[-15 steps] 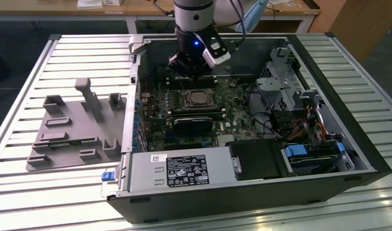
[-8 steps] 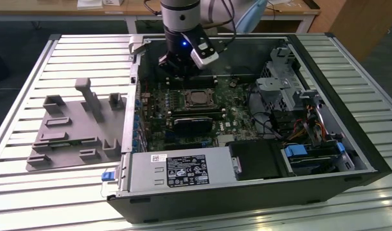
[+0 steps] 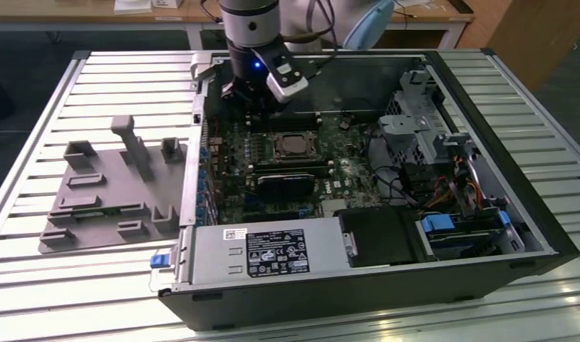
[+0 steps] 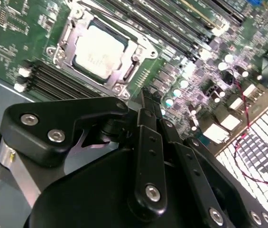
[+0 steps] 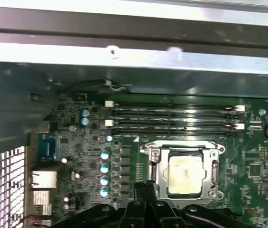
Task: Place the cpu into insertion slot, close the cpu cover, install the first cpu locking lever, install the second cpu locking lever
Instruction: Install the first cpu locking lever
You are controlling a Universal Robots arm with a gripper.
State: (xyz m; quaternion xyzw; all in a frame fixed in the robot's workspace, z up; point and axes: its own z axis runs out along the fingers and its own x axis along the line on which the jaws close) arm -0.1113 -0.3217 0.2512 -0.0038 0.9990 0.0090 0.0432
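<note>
Gripper (image 4: pixel 145 95), fingers (image 4: pixel 149 142) tight together and empty, just beside the cpu (image 4: pixel 98 51) (framed by the cpu cover (image 4: pixel 86 75)); chip print illegible.

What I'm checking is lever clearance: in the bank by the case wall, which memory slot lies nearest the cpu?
The memory slot beside the cpu cover around the cpu; the bank's other slots lie beyond it, toward the case wall.

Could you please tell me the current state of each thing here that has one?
cpu: seated in the insertion slot.
cpu cover: down flat around the cpu.
gripper: shut, holding nothing.
computer case: open, lying on its side.
</note>
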